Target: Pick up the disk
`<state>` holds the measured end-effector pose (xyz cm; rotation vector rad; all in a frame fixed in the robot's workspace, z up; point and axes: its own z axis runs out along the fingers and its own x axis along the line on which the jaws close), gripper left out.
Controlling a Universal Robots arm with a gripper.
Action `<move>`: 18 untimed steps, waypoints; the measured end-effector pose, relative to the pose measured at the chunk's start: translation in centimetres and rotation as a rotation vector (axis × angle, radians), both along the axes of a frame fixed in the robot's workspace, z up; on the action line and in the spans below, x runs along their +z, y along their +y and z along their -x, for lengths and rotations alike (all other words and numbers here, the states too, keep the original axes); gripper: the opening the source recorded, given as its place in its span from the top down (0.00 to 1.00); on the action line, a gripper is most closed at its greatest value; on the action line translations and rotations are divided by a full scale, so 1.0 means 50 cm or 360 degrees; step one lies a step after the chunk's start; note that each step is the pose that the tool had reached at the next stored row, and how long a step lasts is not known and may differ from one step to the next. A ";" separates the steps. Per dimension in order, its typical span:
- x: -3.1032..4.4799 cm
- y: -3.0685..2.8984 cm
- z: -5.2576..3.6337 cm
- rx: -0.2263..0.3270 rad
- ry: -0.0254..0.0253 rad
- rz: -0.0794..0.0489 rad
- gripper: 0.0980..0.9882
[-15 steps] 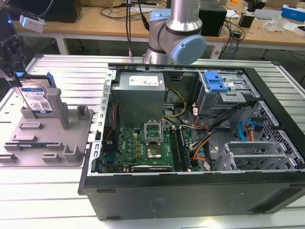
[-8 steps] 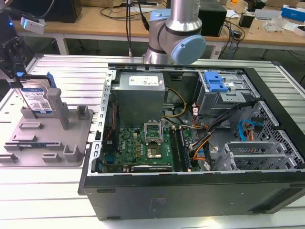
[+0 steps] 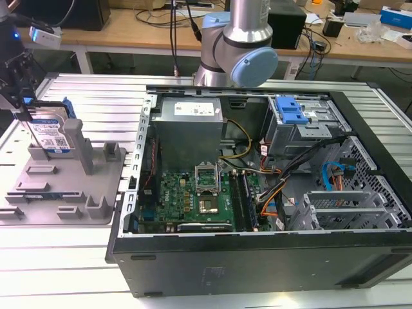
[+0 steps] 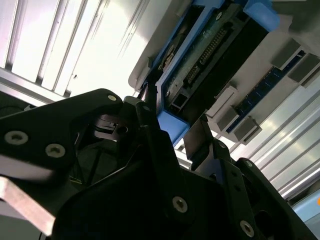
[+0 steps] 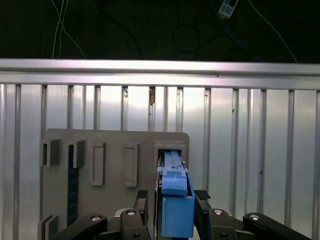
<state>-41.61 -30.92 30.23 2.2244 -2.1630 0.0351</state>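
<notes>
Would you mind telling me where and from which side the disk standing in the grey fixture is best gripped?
Probably from above, pinching its two broad flat faces near the top edge. The disk stands on edge in the grey fixture, its lower part held by the fixture, leaving the upper part free.

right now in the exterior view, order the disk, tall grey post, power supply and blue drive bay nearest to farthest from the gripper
1. disk, at the gripper
2. tall grey post, beside the disk
3. power supply, inside the case
4. blue drive bay, toward the exterior view's right
</notes>
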 end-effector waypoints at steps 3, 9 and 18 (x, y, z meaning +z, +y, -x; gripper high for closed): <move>-0.003 0.000 0.000 0.0002 -0.00003 0.0000 0.57; -0.006 0.000 0.001 0.0003 -0.00004 0.0000 0.67; -0.006 0.000 0.001 0.0003 -0.00005 0.0000 0.70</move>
